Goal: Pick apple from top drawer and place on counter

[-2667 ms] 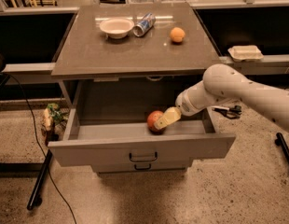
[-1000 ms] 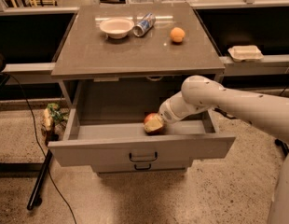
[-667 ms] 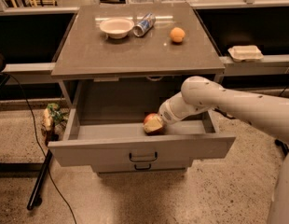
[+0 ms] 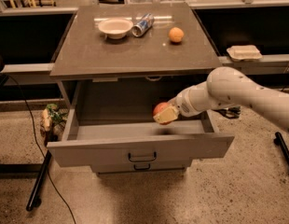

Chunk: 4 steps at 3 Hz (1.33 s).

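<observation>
Nearest, the top drawer (image 4: 135, 146) is standing open. Over its right half the gripper (image 4: 163, 114) is reaching in from 3 o'clock, its fingers clamping the apple (image 4: 159, 108), which appears to be hanging clear of the drawer floor. The counter (image 4: 135, 55) is lying toward 12 o'clock, above and beyond the apple, so the coming move is probably hinging on clearing its overhanging edge. Bare surface is showing short of the bowl (image 4: 115, 27), can (image 4: 142, 24) and orange (image 4: 176, 34).
</observation>
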Tool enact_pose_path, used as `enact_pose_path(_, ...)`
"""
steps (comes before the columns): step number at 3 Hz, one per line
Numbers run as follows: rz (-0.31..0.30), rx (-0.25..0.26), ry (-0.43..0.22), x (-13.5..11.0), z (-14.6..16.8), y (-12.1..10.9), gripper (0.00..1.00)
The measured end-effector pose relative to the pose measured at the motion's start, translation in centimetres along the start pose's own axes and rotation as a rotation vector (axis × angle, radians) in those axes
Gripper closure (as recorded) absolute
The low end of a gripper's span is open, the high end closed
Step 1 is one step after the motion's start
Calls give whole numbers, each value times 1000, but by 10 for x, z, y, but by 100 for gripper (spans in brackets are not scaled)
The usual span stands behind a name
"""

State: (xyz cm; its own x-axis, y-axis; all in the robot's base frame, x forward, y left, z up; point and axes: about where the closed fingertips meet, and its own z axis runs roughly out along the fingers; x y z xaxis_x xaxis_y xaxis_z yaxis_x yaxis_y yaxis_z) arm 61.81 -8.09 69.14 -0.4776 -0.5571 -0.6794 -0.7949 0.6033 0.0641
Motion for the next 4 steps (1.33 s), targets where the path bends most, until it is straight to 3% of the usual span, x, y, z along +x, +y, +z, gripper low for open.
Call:
enact_pose_path(1, -77, 49, -99, -15, -74, -17, 100)
enact_pose_path(2, -75, 47, -98, -16, -72, -16, 100)
enact_pose_path(3, -101, 36, -137, -32, -71, -20, 100)
enact_pose_path(4, -192, 12, -202, -73, -80, -29, 100)
